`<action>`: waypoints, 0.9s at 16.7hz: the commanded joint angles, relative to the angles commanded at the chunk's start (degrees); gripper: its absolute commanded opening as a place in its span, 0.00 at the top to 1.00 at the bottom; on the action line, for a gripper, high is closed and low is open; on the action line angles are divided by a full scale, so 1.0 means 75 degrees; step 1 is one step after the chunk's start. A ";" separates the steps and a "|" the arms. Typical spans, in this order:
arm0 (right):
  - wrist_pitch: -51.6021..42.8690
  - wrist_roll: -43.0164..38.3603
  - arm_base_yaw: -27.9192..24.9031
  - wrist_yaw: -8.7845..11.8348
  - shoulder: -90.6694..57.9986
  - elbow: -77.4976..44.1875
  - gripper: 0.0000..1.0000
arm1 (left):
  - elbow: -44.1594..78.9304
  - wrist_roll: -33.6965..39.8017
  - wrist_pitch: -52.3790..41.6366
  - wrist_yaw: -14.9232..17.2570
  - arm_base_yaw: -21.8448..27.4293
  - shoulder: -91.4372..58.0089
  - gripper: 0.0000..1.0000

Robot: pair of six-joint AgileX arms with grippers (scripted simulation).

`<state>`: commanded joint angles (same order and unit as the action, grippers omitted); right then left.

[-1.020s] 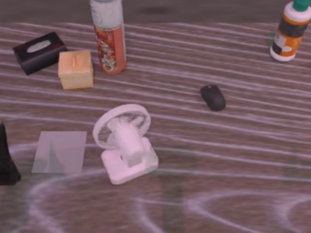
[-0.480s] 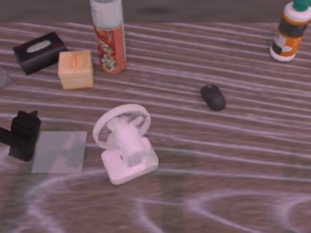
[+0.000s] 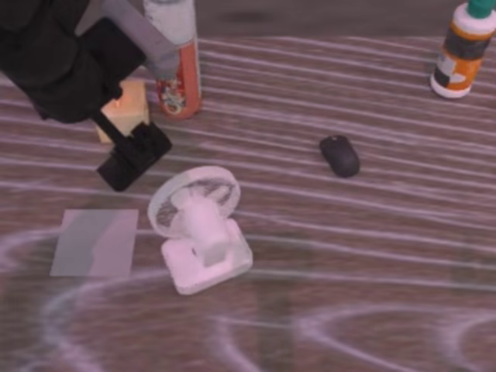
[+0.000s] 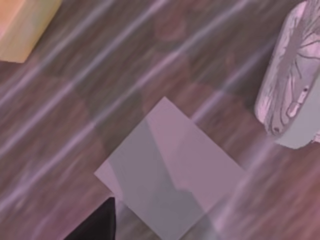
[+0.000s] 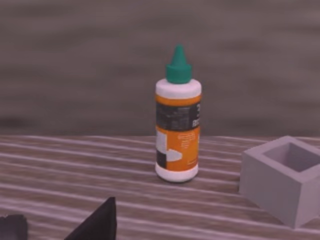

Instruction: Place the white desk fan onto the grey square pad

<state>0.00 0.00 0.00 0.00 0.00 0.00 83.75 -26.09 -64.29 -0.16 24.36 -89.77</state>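
The white desk fan [image 3: 200, 229] stands left of the table's middle, with its grille head tilted up and away from its base. To its left the grey square pad [image 3: 94, 242] lies flat and bare. My left gripper [image 3: 133, 159] hovers above the table just behind and to the left of the fan's head, touching nothing. The left wrist view looks down on the pad [image 4: 170, 175] and the fan's grille [image 4: 292, 95], with one dark fingertip [image 4: 102, 225] at the edge. My right arm is outside the top view; one of its fingertips [image 5: 100, 225] shows, holding nothing.
The left arm covers the far left and part of the peach box [image 3: 128, 108]. An orange spray can [image 3: 177, 70] stands beside it. A black mouse [image 3: 339, 155] lies right of centre. A glue bottle [image 3: 463, 50] stands far right, near a grey open box [image 5: 285, 177].
My left arm has swung in from the left edge, passed over the pad and now reaches from the far left toward the fan's head. The fan and pad have not moved.
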 joint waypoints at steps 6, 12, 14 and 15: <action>0.0000 0.0000 0.0000 0.0000 0.0000 0.0000 0.00 | 0.2909 -0.0848 -0.2037 0.0016 0.0800 -0.3071 0.00; 0.0000 0.0000 0.0000 0.0000 0.0000 0.0000 0.00 | 0.3467 -0.1026 -0.2445 0.0025 0.0966 -0.3640 0.00; 0.0000 0.0000 0.0000 0.0000 0.0000 0.0000 0.00 | 0.3448 -0.1017 -0.2427 0.0023 0.0928 -0.3625 0.00; 0.0000 0.0000 0.0000 0.0000 0.0000 0.0000 0.00 | 0.3421 -0.1023 -0.2401 0.0023 0.0934 -0.3623 0.00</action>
<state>0.00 0.00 0.00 0.00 0.00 0.00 109.40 -33.77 -82.30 0.01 31.36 -116.94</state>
